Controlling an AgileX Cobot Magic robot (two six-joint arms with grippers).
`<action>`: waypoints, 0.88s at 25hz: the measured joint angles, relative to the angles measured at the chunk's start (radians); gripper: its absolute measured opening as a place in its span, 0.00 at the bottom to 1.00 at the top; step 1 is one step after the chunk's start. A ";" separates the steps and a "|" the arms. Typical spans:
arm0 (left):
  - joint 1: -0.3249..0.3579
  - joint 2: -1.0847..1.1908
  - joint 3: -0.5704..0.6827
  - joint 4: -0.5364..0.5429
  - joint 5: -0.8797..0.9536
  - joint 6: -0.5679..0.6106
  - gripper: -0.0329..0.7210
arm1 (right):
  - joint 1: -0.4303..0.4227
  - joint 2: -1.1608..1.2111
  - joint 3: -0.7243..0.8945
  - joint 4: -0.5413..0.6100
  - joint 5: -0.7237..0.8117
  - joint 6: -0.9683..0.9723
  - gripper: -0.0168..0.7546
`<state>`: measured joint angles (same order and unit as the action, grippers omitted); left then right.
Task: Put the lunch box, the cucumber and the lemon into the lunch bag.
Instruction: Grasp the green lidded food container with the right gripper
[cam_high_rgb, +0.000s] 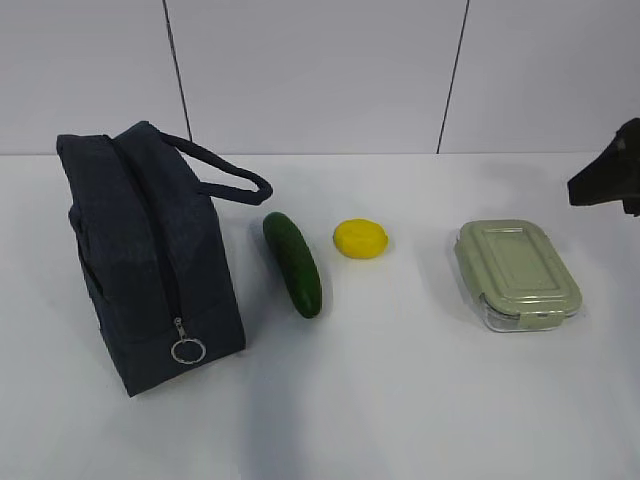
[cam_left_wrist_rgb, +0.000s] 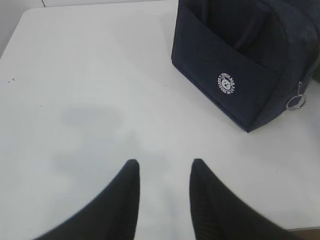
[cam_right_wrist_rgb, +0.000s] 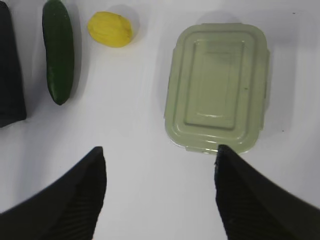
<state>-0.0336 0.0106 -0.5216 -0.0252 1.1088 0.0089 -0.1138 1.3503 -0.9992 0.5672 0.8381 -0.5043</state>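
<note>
The navy lunch bag stands zipped at the left of the table, its ring pull hanging low at the front; the bag also fills the left wrist view's upper right. Just right of it lies the dark green cucumber, then the yellow lemon. The lunch box, with its sage-green lid, rests at the right. My left gripper hovers open over bare table, left of the bag. My right gripper stands wide open above the table, just short of the lunch box.
A white table carries everything, with a pale panelled wall behind. Part of my right arm shows as a dark shape at the right edge of the exterior view. The table's left edge shows in the left wrist view.
</note>
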 joint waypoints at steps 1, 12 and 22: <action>0.000 0.000 0.000 0.000 0.000 0.000 0.37 | -0.023 0.014 0.000 0.039 -0.006 -0.034 0.69; 0.000 0.000 0.000 0.000 0.000 0.000 0.37 | -0.282 0.189 -0.002 0.429 0.115 -0.556 0.69; 0.000 0.000 0.000 0.000 0.000 0.000 0.37 | -0.291 0.411 -0.015 0.560 0.088 -0.793 0.69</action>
<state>-0.0336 0.0106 -0.5216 -0.0252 1.1088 0.0089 -0.4048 1.7613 -1.0140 1.1274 0.9257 -1.2973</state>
